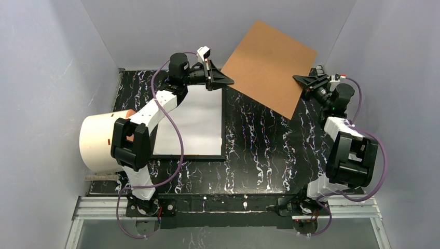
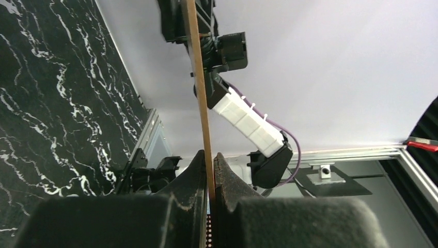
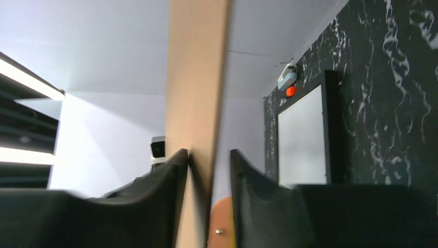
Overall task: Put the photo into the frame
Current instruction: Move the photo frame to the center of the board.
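Note:
A plain brown backing board [image 1: 270,65] hangs tilted in the air over the back of the table. My left gripper [image 1: 227,81] is shut on its left corner; in the left wrist view the thin board edge [image 2: 199,77] is pinched between the fingers of that gripper [image 2: 209,155]. My right gripper [image 1: 300,80] straddles the right edge of the board [image 3: 196,77]. One finger of this gripper [image 3: 209,151] touches it and the other stands off with a gap. The black frame [image 1: 223,124] lies flat at the left. A white rectangle [image 1: 194,122] fills it, seemingly the photo face down.
A large cream cylinder [image 1: 98,142] with orange marks lies at the table's left edge beside my left arm. Grey walls close in on three sides. The black marbled tabletop [image 1: 259,140] stretches between the frame and my right arm. A ruler [image 1: 101,177] lies near the front left.

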Controlling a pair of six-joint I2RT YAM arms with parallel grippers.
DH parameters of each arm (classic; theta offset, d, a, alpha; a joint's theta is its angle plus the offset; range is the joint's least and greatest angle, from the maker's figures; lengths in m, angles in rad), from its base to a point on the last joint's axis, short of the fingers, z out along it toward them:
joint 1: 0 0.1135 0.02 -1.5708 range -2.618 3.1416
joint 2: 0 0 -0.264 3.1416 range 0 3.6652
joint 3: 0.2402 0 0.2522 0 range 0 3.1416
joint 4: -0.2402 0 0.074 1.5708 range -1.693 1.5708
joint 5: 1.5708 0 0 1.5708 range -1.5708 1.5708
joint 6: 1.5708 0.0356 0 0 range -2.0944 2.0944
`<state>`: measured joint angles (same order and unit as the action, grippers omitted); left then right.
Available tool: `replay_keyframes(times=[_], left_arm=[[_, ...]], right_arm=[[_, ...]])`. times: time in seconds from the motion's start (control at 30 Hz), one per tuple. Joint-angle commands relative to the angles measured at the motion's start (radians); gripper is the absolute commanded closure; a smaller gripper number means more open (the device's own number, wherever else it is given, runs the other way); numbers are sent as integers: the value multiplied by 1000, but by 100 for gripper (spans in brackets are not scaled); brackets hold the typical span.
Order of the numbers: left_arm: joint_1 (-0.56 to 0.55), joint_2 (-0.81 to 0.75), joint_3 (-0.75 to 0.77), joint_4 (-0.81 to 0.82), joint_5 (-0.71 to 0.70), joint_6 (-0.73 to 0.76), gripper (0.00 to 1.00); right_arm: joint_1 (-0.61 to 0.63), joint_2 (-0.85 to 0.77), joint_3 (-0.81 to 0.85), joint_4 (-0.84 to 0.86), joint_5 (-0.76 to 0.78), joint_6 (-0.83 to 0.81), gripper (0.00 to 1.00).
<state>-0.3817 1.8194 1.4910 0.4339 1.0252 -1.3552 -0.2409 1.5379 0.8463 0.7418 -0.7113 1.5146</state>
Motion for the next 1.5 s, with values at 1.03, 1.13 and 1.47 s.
replay_keyframes(times=[1.03, 1.13, 1.47], left_arm=[[185, 25, 108, -1187, -1343, 992, 2], [220, 56, 61, -1141, -1343, 994, 2], [299, 128, -13, -962, -1293, 1006, 2]], right_arm=[[-5, -264, 412, -1024, 308, -685, 99], [-5, -261, 408, -1020, 300, -685, 99], [-5, -226, 413, -1027, 280, -673, 99]])
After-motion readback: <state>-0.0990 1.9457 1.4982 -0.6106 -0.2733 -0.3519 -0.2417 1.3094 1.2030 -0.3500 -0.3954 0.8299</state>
